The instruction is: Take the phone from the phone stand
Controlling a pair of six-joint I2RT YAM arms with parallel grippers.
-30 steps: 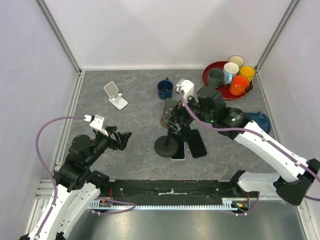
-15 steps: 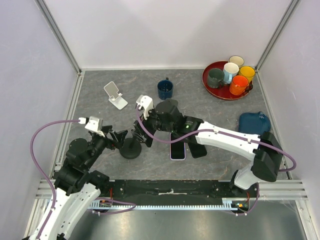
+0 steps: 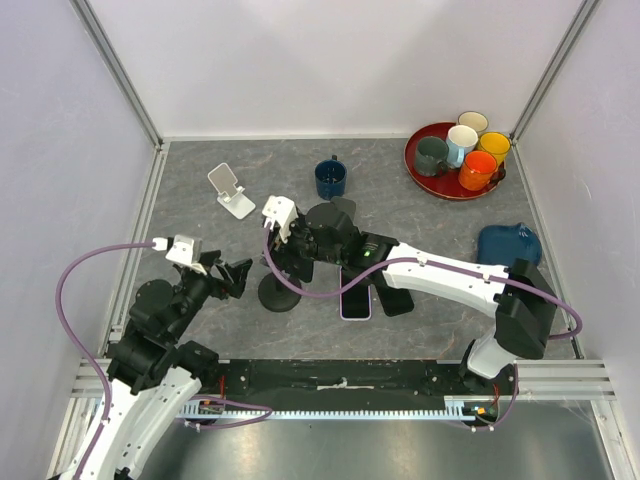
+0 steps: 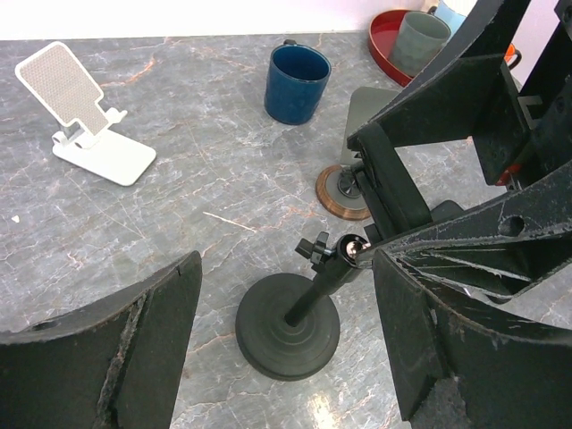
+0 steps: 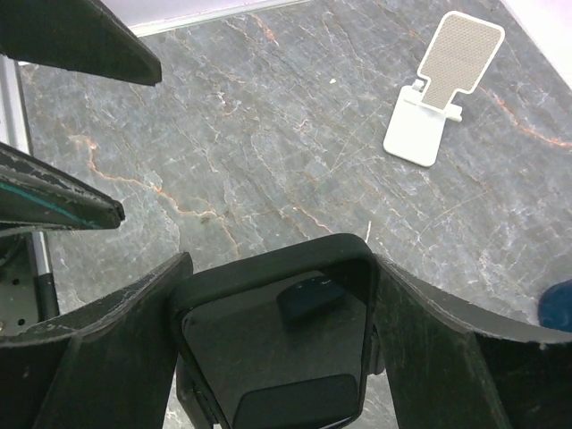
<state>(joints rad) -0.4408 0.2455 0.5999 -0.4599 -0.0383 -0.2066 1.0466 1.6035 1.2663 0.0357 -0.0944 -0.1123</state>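
Observation:
The black phone stand's top plate sits between my right gripper's fingers, and both pads press its sides, so that gripper is shut on it. From above, the right gripper hides the plate; it hangs over the black phone stand. The stand's round base and slanted stem show in the left wrist view. They lie just ahead of my left gripper, whose fingers stand wide apart with nothing held. The left gripper is open, a little left of the stand.
A white folding stand is at the back left and a blue mug behind the arms. Two phones lie flat right of the stand. A red tray of cups sits back right, a blue pouch right.
My right gripper has swung left from the table's middle, dragging the stand along, then eased slightly back right. My left gripper shifted a little left.

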